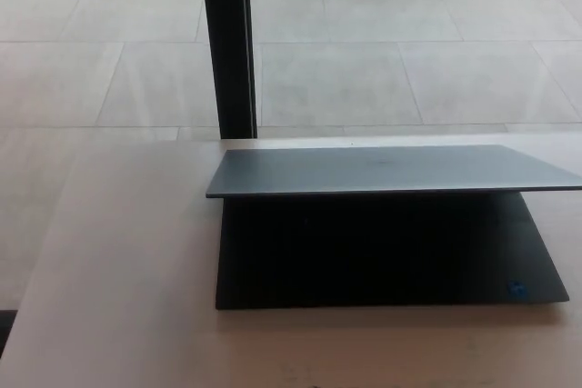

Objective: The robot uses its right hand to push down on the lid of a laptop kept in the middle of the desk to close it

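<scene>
A dark grey laptop rests on the light desk (118, 252), a little right of the middle. Its lid (382, 168) is tipped far forward and hangs low over the base, with a dark gap left between the two. The black base (382, 265) shows below the lid's front edge, and a small blue sticker (516, 290) marks its front right corner. The keyboard is lost in shadow. Neither of my hands appears in the head view.
A black vertical post (229, 43) stands just behind the desk's far edge, behind the laptop's left end. Beyond it lies a pale tiled floor (409, 61). The desk's left edge runs diagonally down toward the lower left corner.
</scene>
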`<state>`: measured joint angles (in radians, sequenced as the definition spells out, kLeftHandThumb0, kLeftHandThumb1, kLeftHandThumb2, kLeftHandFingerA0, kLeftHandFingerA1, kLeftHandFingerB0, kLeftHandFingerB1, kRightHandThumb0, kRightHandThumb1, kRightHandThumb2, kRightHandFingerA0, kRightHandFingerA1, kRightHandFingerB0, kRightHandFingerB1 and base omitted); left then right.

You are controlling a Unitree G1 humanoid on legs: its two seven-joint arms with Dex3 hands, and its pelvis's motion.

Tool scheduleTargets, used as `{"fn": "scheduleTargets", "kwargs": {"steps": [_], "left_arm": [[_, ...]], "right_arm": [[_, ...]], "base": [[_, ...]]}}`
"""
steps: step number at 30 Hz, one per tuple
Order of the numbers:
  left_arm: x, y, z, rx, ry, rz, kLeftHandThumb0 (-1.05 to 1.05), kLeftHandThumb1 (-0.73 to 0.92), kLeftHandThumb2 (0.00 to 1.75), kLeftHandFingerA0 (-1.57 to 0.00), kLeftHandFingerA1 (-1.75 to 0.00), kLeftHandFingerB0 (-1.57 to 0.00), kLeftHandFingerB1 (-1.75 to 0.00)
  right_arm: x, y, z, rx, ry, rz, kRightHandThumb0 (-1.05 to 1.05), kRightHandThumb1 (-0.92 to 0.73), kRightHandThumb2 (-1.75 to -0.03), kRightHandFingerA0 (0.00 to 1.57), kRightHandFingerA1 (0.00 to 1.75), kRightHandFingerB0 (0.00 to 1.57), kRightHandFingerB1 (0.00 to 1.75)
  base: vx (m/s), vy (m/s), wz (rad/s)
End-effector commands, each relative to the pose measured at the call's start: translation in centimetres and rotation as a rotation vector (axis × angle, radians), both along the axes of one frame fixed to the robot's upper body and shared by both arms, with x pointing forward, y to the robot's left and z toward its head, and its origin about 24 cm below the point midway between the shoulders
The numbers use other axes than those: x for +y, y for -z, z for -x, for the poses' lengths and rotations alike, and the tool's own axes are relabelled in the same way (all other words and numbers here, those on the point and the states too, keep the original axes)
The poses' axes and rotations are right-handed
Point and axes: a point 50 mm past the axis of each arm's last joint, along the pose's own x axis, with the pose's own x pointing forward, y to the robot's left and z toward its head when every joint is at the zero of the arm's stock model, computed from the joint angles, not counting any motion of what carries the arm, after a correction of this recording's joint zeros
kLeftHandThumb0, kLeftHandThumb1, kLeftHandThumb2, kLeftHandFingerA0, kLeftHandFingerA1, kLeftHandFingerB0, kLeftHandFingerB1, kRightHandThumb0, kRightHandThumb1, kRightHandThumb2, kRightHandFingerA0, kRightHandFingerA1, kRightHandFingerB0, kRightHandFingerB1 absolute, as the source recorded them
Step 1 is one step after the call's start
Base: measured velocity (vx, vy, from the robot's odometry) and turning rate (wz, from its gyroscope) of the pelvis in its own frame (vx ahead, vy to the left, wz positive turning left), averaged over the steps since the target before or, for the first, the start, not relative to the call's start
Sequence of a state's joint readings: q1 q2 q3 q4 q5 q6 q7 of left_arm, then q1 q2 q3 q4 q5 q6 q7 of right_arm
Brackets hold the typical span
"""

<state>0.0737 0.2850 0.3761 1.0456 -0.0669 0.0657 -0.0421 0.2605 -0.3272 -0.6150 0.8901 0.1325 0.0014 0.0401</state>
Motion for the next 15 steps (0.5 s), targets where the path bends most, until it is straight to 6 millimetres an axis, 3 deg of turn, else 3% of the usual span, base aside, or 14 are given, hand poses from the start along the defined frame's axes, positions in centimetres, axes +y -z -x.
{"fn": "scheduleTargets", "kwargs": {"steps": [1, 2, 3, 4, 5, 6, 7, 10, 11, 12, 13, 15], "left_arm": [[5.3, -3.1, 0.6, -0.325, -0.562, 0.008, -0.85, 0.92, 0.81, -0.48, -0.61, -0.40, -0.46], [5.4, -3.1, 0.7, -0.326, -0.572, 0.011, -0.79, 0.77, 1.16, -0.46, -0.66, -0.36, -0.55], [5.4, -3.1, 0.7, -0.325, -0.571, 0.013, -0.78, 0.78, 1.16, -0.45, -0.66, -0.36, -0.55], [5.4, -3.1, 0.7, -0.323, -0.564, 0.015, -0.84, 0.91, 0.80, -0.43, -0.61, -0.36, -0.45], [5.4, -3.1, 0.8, -0.323, -0.564, 0.016, -0.83, 0.92, 0.79, -0.43, -0.61, -0.36, -0.45], [5.4, -3.1, 0.8, -0.322, -0.569, 0.014, -0.80, 0.79, 1.17, -0.44, -0.65, -0.34, -0.54], [5.4, -3.1, 0.9, -0.325, -0.575, 0.016, -0.82, 0.92, 0.78, -0.43, -0.59, -0.37, -0.45], [5.5, -3.1, 0.9, -0.325, -0.578, 0.013, -0.82, 0.92, 0.79, -0.48, -0.62, -0.41, -0.43], [5.5, -3.1, 0.9, -0.327, -0.582, 0.013, -0.82, 0.92, 0.79, -0.48, -0.62, -0.41, -0.43], [5.5, -3.1, 0.9, -0.333, -0.574, 0.016, -0.87, 0.92, 0.83, -0.48, -0.63, -0.35, -0.45], [5.5, -3.1, 1.0, -0.334, -0.582, 0.015, -0.85, 0.92, 0.81, -0.44, -0.61, -0.36, -0.45], [5.6, -3.1, 1.1, -0.337, -0.597, 0.016, -0.83, 0.92, 0.76, -0.48, -0.62, -0.42, -0.45]], "right_arm": [[-7.2, -7.7, 2.2, -0.763, 0.718, 0.013, -0.77, -0.76, -1.07, 0.43, 0.77, 0.15, 0.49], [-7.8, -8.5, 1.9, -0.790, 0.717, 0.048, -0.77, -0.92, -0.68, 0.39, 0.90, 0.14, 0.33], [-8.2, -9.3, 1.5, -0.837, 0.715, 0.072, -0.76, -0.75, -1.05, 0.44, 0.81, 0.09, 0.43], [-8.9, -11.5, 0.1, -0.905, 0.671, 0.142, -0.74, -0.91, -0.68, 0.34, 0.70, 0.20, 0.31], [-9.5, -13.5, -1.1, -0.944, 0.638, 0.191, -0.78, -0.88, -0.67, 0.37, 0.65, 0.22, 0.29], [-9.9, -15.1, -2.2, -0.986, 0.599, 0.219, -0.79, -0.88, -0.67, 0.32, 0.65, 0.21, 0.29], [-10.0, -16.9, -3.4, -1.044, 0.562, 0.246, -0.78, -0.71, -1.06, 0.23, 0.61, 0.09, 0.43], [-10.0, -22.5, -7.0, -1.183, 0.459, 0.350, -0.77, -0.73, -1.07, 0.25, 0.67, 0.09, 0.45], [-9.8, -23.8, -7.6, -1.204, 0.421, 0.383, -0.77, -0.73, -1.07, 0.25, 0.67, 0.09, 0.45], [-9.0, -26.7, -9.3, -1.256, 0.381, 0.446, -0.71, -0.92, -0.68, 0.38, 0.64, 0.28, 0.31], [-7.7, -29.9, -11.6, -1.293, 0.231, 0.548, -0.76, -0.92, -0.69, 0.40, 0.63, 0.31, 0.34], [-6.9, -31.3, -12.7, -1.304, 0.130, 0.602, -0.75, -0.92, -0.68, 0.41, 0.66, 0.28, 0.35]], "base": [[0.00, 0.000, 0.00], [0.00, 0.000, 0.00], [0.00, 0.000, 0.00], [0.00, 0.000, 0.00], [0.00, 0.000, 0.00], [0.00, 0.000, 0.00], [0.00, 0.000, 0.00], [0.00, 0.000, 0.00], [0.00, 0.000, 0.00], [0.00, 0.000, 0.00], [0.00, 0.000, 0.00], [0.00, 0.000, 0.00]]}}
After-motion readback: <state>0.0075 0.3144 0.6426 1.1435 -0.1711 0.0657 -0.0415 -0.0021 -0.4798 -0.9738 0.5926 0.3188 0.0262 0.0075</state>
